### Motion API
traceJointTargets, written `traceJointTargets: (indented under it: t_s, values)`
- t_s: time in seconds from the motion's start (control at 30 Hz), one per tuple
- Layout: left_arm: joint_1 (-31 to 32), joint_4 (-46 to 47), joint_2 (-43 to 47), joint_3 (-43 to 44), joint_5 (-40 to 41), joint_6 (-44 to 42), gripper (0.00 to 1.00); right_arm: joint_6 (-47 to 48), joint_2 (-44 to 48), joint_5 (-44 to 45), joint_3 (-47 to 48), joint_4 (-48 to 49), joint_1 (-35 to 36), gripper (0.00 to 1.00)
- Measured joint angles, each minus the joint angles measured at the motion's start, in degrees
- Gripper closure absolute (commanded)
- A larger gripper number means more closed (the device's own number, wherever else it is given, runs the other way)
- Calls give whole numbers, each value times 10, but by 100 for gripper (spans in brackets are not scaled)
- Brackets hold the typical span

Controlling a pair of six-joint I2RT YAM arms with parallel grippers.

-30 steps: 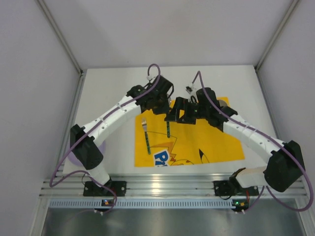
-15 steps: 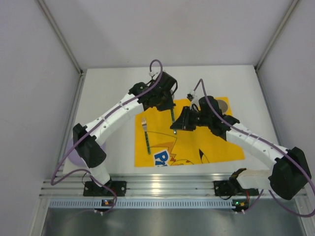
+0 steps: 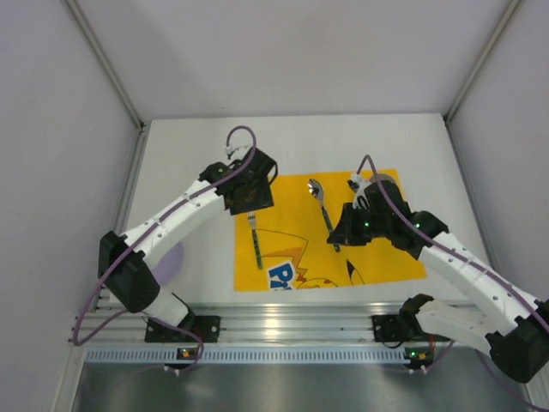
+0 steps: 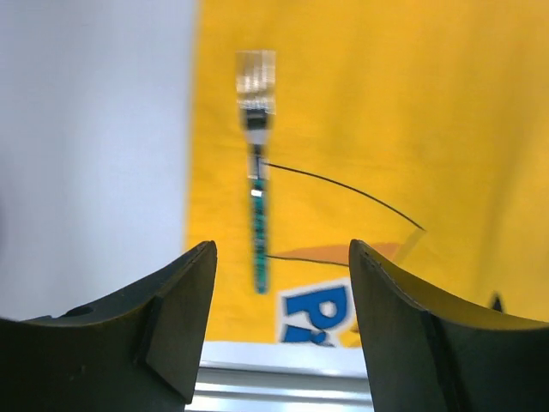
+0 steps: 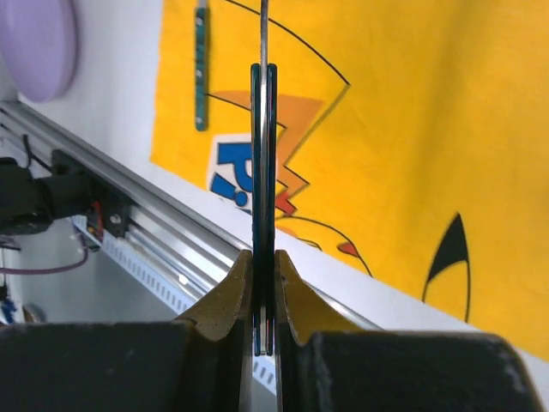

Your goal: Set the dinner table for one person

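Note:
The white dinner table [image 3: 189, 154] carries a yellow cartoon mat [image 3: 377, 257]. On the mat's left part lies a fork [image 3: 256, 240] with a green handle, also seen as the fork [image 4: 257, 215] in the left wrist view. My left gripper [image 3: 251, 206] hovers over its tines, open and empty [image 4: 283, 257]. A spoon [image 3: 322, 206] hangs over the middle of the mat, bowl pointing away. My right gripper [image 3: 339, 236] is shut on its handle, and the right wrist view shows the spoon handle [image 5: 264, 129] edge-on between the closed fingers [image 5: 264, 257].
A purple plate [image 3: 169, 262] sits left of the mat, partly under the left arm, and shows as the plate [image 5: 34, 43] in the right wrist view. A grey round item [image 3: 388, 182] lies behind the right arm. The ribbed aluminium rail [image 3: 283, 322] runs along the near edge.
The spoon passed from the left gripper to the right. The right gripper shut on its handle, the left gripper opened and drew back left over the fork, and the right arm carried the spoon rightward.

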State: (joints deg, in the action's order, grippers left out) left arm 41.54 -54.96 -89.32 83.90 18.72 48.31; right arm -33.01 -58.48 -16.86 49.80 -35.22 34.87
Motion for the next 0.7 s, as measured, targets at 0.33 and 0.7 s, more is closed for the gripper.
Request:
traceJointTargets:
  t_s: [0.33, 0.7]
  values:
    - [-165, -33, 119, -221, 74, -79, 32, 14, 17, 56, -112, -104, -62, 100]
    - [-268, 6, 95, -258, 75, -169, 35, 14, -70, 51, -131, -78, -156, 100]
